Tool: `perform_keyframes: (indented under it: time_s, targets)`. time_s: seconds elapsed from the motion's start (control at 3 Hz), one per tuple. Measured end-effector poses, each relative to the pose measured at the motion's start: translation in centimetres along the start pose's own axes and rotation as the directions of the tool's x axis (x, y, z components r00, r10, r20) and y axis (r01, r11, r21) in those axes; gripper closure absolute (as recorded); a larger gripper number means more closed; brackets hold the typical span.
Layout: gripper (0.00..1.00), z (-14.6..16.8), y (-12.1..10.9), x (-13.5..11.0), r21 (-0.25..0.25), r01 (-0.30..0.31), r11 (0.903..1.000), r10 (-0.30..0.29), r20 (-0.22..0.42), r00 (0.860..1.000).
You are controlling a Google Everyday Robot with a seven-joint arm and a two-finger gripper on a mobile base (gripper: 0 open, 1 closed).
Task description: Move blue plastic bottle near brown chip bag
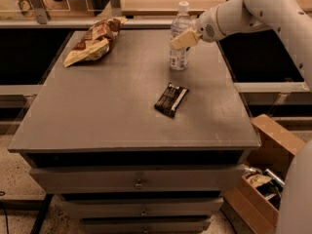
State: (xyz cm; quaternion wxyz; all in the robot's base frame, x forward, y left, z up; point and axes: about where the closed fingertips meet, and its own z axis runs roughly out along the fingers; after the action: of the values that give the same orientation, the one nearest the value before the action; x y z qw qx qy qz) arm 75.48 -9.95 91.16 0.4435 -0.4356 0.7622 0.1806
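The blue plastic bottle (pixel 179 43), clear with a white cap and a pale label, stands upright at the back right of the grey table (pixel 112 116). My gripper (pixel 183 39) reaches in from the right and is closing on the bottle at mid-height, with one cream finger (pixel 185 38) across its front. The bottle's base is at or just above the table top. The brown chip bag (pixel 92 42), wrinkled brown and cream-yellow, lies at the back left, well apart from the bottle.
A small flat black wrapper (pixel 171 99) lies right of the table's middle, in front of the bottle. An open cardboard box (pixel 265 179) with items sits on the floor at the right. Drawers (pixel 139 183) run below the table top. A shelf rail (pixel 146 21) runs behind.
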Motion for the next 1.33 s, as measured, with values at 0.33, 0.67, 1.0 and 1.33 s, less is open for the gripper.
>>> perform_keyframes:
  time_s: [0.33,0.67,1.0,1.33]
  targets:
    - [0.65,0.3,0.1,0.0,-0.005,0.0,1.0,0.0,-0.001,1.0]
    - [0.89,0.7,0.3,0.1,-0.011,0.0,0.9999,0.0,-0.002,1.0]
    - [1.0,2.2,0.5,-2.1,-0.032,0.009,0.9994,-0.007,0.068,0.998]
    - [1.0,5.0,1.3,-5.4,-0.072,0.056,0.9959,-0.047,0.114,0.992]
